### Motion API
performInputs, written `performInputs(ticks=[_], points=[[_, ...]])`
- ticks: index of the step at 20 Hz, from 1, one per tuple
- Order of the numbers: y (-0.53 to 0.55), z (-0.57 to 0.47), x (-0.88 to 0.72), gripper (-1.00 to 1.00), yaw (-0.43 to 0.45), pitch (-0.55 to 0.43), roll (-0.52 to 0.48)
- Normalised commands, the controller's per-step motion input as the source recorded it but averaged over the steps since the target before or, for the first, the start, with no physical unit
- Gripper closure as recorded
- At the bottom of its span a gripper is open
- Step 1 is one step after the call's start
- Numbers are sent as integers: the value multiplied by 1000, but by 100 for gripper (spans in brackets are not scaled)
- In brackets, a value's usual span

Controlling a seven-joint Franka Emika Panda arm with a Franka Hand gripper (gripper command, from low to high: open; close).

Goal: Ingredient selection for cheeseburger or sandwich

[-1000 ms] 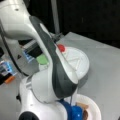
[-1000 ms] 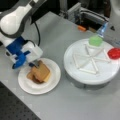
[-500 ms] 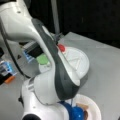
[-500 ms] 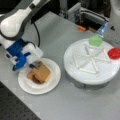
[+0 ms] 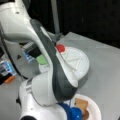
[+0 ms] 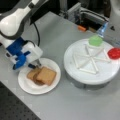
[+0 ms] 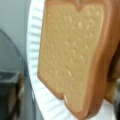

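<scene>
- On a front view's left, your gripper (image 6: 37, 65) sat low by the left rim of the white plate (image 6: 27, 86), right next to the sandwich (image 6: 46, 75). It had hardly moved over the last second.
- The gripper was open, though you could not tell just how wide, and it had hold of nothing. The blue hand part covered the fingers in one front view only.
- On the plate, the top toast (image 6: 47, 74) lay flat over the lower toast (image 6: 31, 73), a bit off to one side. It had just come out of the gripper onto the stack, so the stack was built.
- Up close in the wrist view, the top toast (image 7: 72, 55) filled most of the picture, with the plate's rim (image 7: 35, 40) on its left.
- Further right, the round tray (image 6: 82, 75) stood well apart from the plate. The green leaf (image 6: 95, 40) and the red disc (image 6: 114, 53) rested on its far edge, unpicked.
- You could barely see the brown patty; only a dark edge showed under the top toast.
- You could not see the yellow cheese anywhere.
- In a front view, the big white arm (image 5: 50, 75) blocked most of the plate (image 5: 96, 110), but much of the top toast (image 5: 81, 104) showed.
</scene>
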Motion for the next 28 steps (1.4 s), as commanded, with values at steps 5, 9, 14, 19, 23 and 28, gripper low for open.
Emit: performInputs(ticks=[5,9,14,19,23,28], points=[[-142,-26,318,-100,321,74,143],[-133,-9,314,-100,304,82,138],[-115,102,279,-100,249,115,4],[-17,350,180,-100,154,151,-302],[133,389,72,-100,52,209,-562],[343,329,-53,-100,-121,191,-779]])
